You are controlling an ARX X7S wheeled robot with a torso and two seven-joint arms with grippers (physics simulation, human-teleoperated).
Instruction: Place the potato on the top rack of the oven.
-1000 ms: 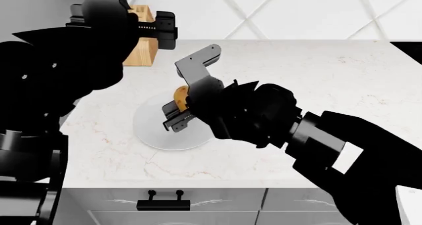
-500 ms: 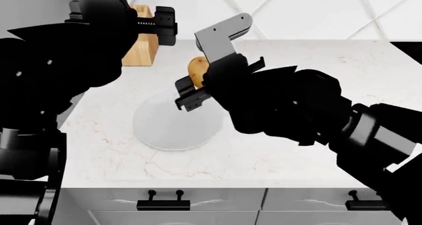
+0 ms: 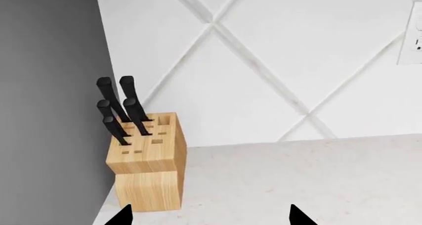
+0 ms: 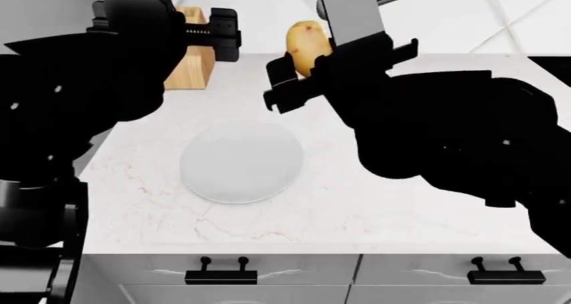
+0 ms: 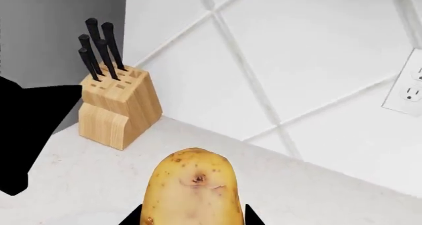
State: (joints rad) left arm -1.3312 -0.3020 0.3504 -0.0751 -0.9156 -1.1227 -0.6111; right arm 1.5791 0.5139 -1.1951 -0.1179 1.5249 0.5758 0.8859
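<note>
Head view shows the right gripper clenched on the potato, holding it in the air well above the white plate and the marble tabletop. The left gripper hovers near the knife block; it is open. The oven is not in sight. Doing this step well probably means keeping a firm squeeze on the rounded potato while turning toward the oven, clear of the knife block and the left arm.
</note>
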